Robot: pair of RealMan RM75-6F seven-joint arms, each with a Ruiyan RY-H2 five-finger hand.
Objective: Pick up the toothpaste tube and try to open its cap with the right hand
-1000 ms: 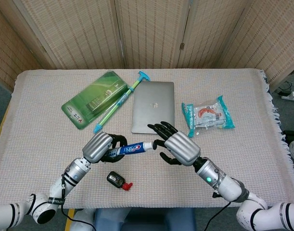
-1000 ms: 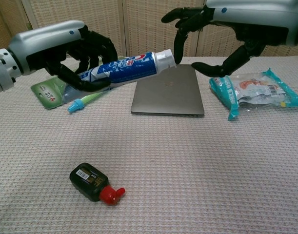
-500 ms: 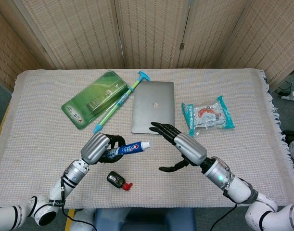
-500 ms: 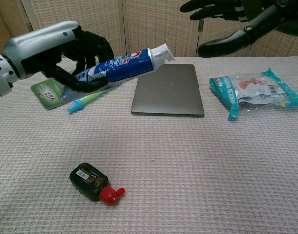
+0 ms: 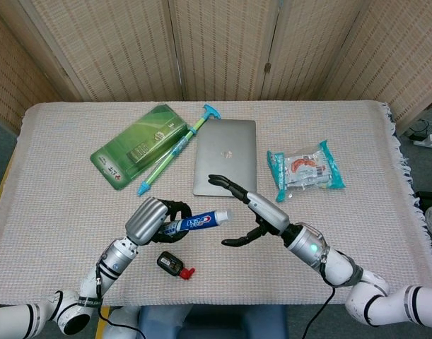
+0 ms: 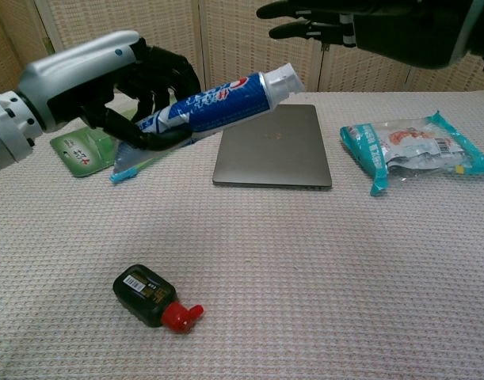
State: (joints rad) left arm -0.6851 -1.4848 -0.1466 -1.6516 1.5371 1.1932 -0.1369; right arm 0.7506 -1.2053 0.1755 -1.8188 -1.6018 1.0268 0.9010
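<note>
My left hand (image 5: 150,218) (image 6: 119,87) grips a blue and white toothpaste tube (image 5: 194,222) (image 6: 214,104) around its body, above the table. The tube's white cap (image 5: 222,215) (image 6: 283,79) points toward my right side. My right hand (image 5: 257,212) (image 6: 360,24) is spread wide just to the right of the cap, thumb low and other fingers high. It holds nothing and stands apart from the cap.
A closed grey laptop (image 5: 225,165) (image 6: 273,154) lies behind the hands. A green pack (image 5: 138,145) and a green stick (image 5: 174,148) lie at the back left, a snack packet (image 5: 305,167) (image 6: 412,148) at the right. A small black bottle with a red cap (image 5: 174,265) (image 6: 154,298) lies near the front edge.
My right hand drew off the cap, turned its palm open and came back close to the tube's end. My left hand shifted the tube slightly rightward and raised its cap end.
</note>
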